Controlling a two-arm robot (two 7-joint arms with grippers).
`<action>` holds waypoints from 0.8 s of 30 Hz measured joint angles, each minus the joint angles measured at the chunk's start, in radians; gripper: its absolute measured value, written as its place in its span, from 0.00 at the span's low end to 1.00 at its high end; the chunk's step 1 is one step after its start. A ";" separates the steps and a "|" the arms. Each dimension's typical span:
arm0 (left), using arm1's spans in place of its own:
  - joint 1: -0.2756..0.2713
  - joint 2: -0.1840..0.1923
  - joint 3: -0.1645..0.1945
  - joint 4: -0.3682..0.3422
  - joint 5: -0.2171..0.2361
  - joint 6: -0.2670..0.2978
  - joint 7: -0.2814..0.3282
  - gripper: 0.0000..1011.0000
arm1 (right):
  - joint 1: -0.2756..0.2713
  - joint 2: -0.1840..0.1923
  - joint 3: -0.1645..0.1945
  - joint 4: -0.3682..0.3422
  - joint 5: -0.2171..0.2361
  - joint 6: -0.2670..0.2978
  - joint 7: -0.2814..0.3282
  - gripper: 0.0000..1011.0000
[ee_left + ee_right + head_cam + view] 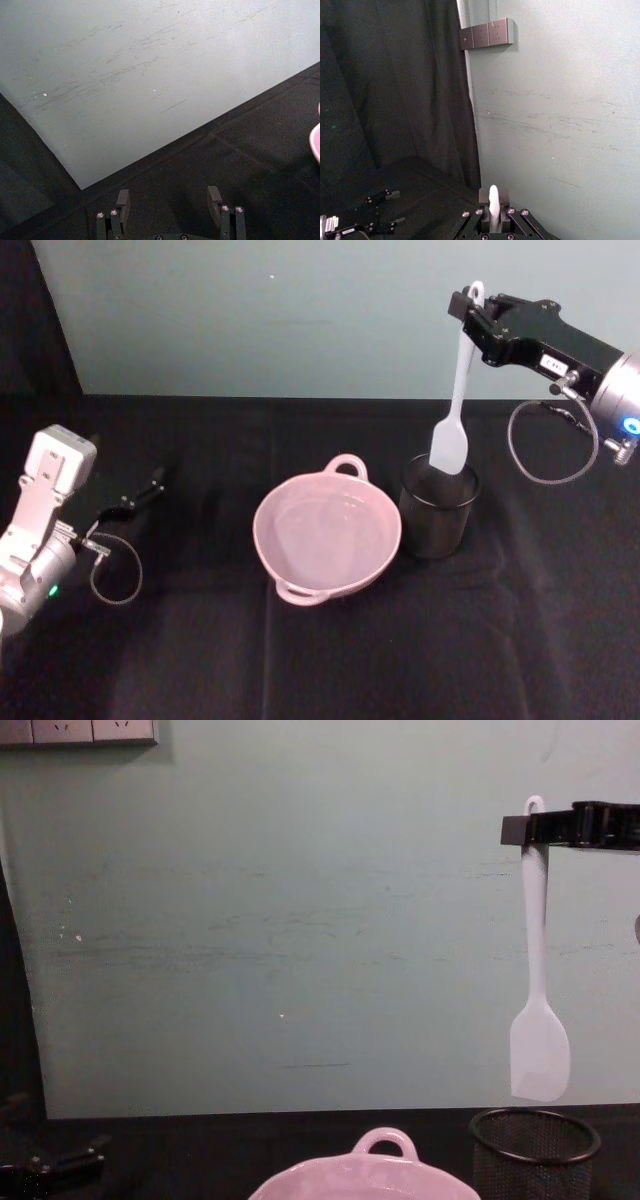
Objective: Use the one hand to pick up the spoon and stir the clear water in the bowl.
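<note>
The right gripper (468, 308) is raised at the far right of the scene, above the black wire-mesh cup (436, 525). Its jaws are clamped on the white plastic spoon (458, 390) just below the small hole at the handle's tip. In the right wrist view the handle end stands pinched between the two fingers (484, 196).

The spoon hangs almost straight down with its flat squarish head lowest. From the chest view the head is clear of the cup's rim, directly above its mouth and touching nothing.

The pale pink bowl (260, 532) sits on the black tablecloth (200, 650) at the centre, just left of the cup. One loop handle (347, 465) is on its far rim and another on its near rim. Its inside looks glossy, probably with clear water (325, 535), though the liquid is hard to make out against the pink.

The left gripper (156, 480) is parked low at the far left, well apart from the bowl. Its fingers (123, 199) are spread apart over the cloth and hold nothing.
</note>
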 joint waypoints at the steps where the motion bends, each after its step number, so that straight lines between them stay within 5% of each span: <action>1: 0.000 0.000 0.000 0.000 0.000 0.000 0.000 1.00 | 0.000 0.000 0.000 0.000 0.000 0.000 0.000 0.11; 18: 0.000 0.000 0.000 0.000 0.000 0.000 0.000 1.00 | -0.001 -0.002 0.000 0.002 0.000 -0.003 0.000 0.11; 24: 0.000 0.000 0.000 0.000 0.000 0.000 0.000 1.00 | 0.037 -0.053 -0.062 0.046 -0.026 -0.025 0.022 0.11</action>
